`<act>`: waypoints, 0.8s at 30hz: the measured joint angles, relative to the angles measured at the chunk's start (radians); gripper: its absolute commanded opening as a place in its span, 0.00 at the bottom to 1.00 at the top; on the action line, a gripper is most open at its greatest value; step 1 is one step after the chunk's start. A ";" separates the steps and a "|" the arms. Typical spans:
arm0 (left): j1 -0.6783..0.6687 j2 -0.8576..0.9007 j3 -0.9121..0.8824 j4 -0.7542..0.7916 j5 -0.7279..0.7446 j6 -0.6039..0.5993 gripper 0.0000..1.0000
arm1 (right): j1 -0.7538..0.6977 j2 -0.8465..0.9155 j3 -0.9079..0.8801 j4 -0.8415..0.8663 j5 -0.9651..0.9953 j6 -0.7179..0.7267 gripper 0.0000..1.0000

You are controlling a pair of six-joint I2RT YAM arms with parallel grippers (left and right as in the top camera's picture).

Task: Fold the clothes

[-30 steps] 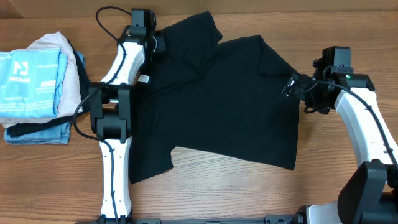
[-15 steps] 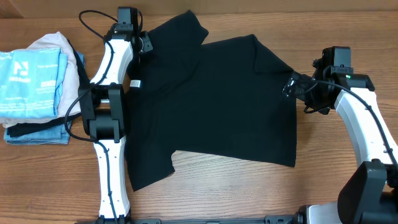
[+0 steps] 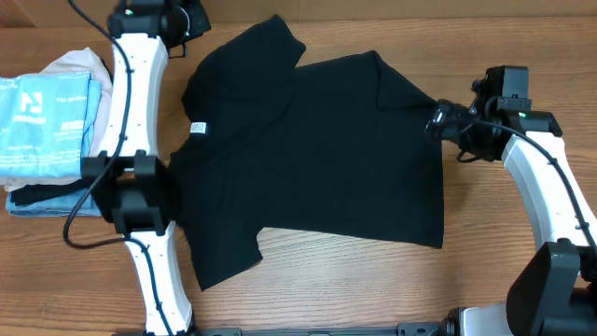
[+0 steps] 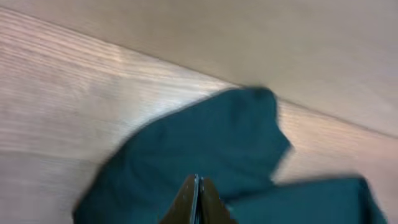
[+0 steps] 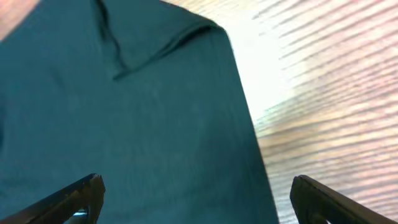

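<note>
Clothes (image 3: 317, 159) show small white tag (image 3: 198, 129), its writing unreadable.

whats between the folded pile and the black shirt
The left arm runs between the pile and the shirt, over a strip of bare table; the overhead view shows it.

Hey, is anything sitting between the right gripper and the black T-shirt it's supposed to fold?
Nothing visible is in the way. The right gripper hangs open at the right edge of the black T-shirt. In the wrist view one finger is over bare fabric and the other over the table.
</note>
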 measured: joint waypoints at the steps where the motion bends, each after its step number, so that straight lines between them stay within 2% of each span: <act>1: 0.000 -0.008 0.003 -0.044 0.019 0.000 0.04 | 0.000 0.000 0.000 -0.002 -0.033 0.000 0.80; 2: -0.004 -0.009 0.005 -0.139 0.039 0.005 0.04 | -0.001 0.000 0.000 -0.002 -0.075 -0.005 0.57; 3: -0.006 -0.006 -0.002 -0.179 0.048 0.017 0.04 | -0.001 0.000 0.000 -0.008 -0.125 -0.021 0.17; 4: -0.008 -0.006 -0.008 -0.242 0.056 0.027 0.04 | 0.000 0.000 0.000 -0.025 -0.155 -0.034 0.04; 7: -0.012 -0.007 -0.009 -0.416 0.062 0.042 0.04 | 0.010 0.000 0.001 -0.102 -0.192 -0.063 0.04; 12: -0.042 -0.058 -0.011 -0.545 -0.004 0.049 0.04 | 0.047 0.000 -0.006 -0.212 -0.126 -0.056 0.04; 15: -0.088 -0.152 -0.011 -0.619 -0.025 0.049 0.04 | 0.049 0.002 -0.091 -0.252 -0.067 0.001 0.04; 20: -0.100 -0.172 -0.011 -0.638 -0.037 0.048 0.04 | 0.050 0.005 -0.350 -0.218 0.024 0.118 0.04; 24: -0.097 -0.172 -0.018 -0.631 -0.056 0.048 0.04 | 0.050 0.005 -0.418 -0.178 0.043 0.172 0.04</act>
